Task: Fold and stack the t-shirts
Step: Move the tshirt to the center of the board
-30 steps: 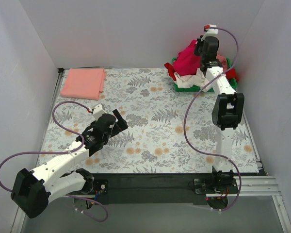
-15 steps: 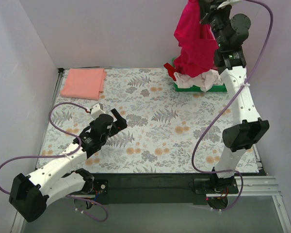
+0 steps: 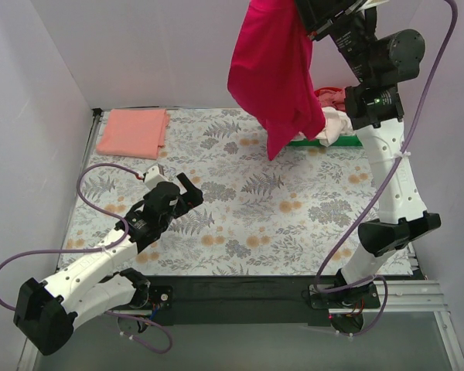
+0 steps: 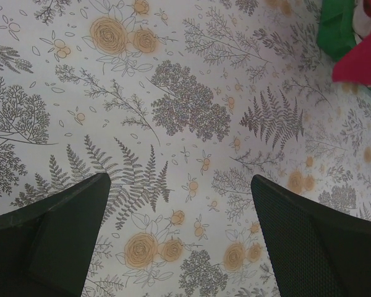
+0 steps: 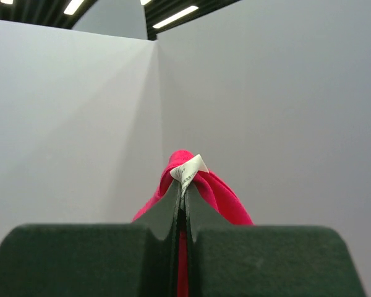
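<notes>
Top external view.
- We record the right gripper (image 3: 309, 9) high at the upper edge of the picture, clamped on the top of the crimson t-shirt (image 3: 272, 69).
- The shirt hangs free in one long drape. Its lower tip is in the air above the back of the floral table (image 3: 294, 216), in front of the green bin (image 3: 303, 141).
- In the bin, at the back right of the table, we list a white tee (image 3: 334, 124) and a red one (image 3: 330, 96), both bunched and partly hidden by the arm.
- A salmon-pink t-shirt (image 3: 133, 131) lies folded flat in the back left corner, well apart from everything else.
- The left gripper (image 3: 187, 193) is low over the left half of the table, its jaws spread and holding nothing.

Left wrist view.
- Both dark fingers (image 4: 49, 241) stand wide apart, with only the fern and flower print between them.
- A corner of the bin and a scrap of crimson cloth show at the top right.

Right wrist view.
- The jaws are pressed together on a ridge of crimson cloth.
- A small white label (image 5: 189, 168) sticks up just above the fingertips, against the grey walls.
</notes>
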